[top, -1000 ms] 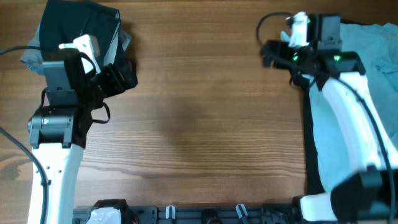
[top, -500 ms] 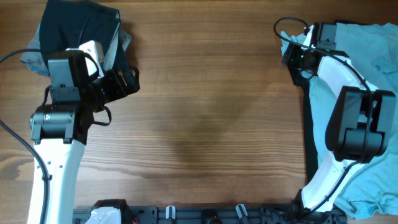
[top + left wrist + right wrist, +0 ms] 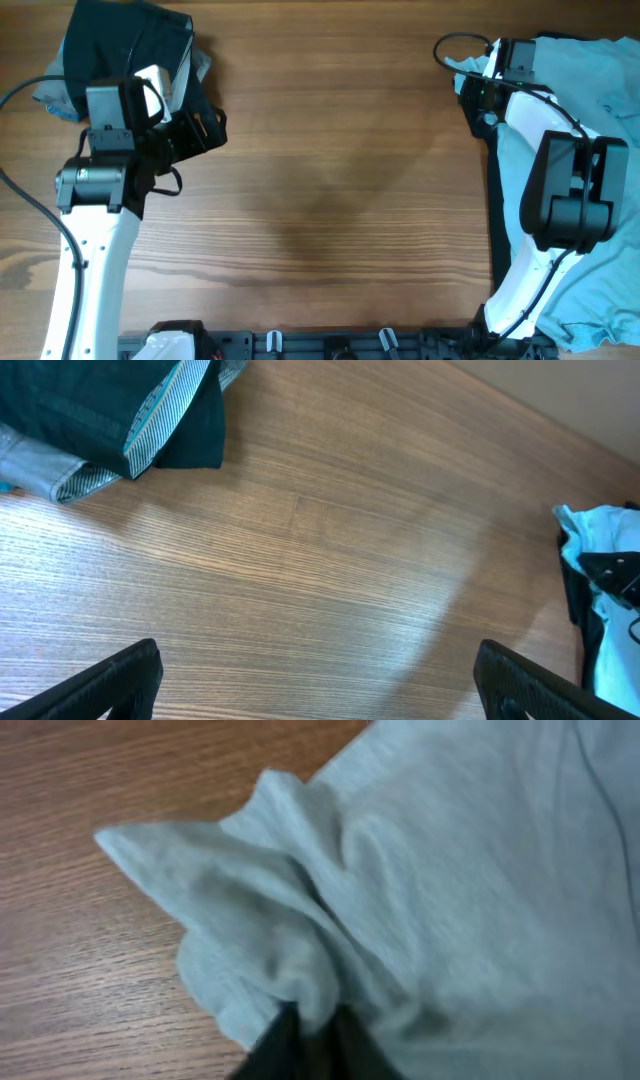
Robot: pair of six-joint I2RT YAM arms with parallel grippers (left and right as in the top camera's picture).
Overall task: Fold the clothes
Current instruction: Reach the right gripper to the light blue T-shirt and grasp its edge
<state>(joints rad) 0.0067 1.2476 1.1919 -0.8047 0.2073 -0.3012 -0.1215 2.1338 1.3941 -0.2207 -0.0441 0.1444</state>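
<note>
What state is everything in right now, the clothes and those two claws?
pale blue T-shirt: crumpled, not folded, one bunched edge pinched.
black garment: heaped, lying over the grey garment.
other black garment: mostly covered by the pale blue T-shirt.
grey garment: mostly covered, edge showing.
left gripper: open, empty, over bare table.
right gripper: shut on the pale blue T-shirt.

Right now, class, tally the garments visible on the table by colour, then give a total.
Pale blue T-shirt: 1
Black garments: 2
Grey garment: 1
Total: 4
</note>
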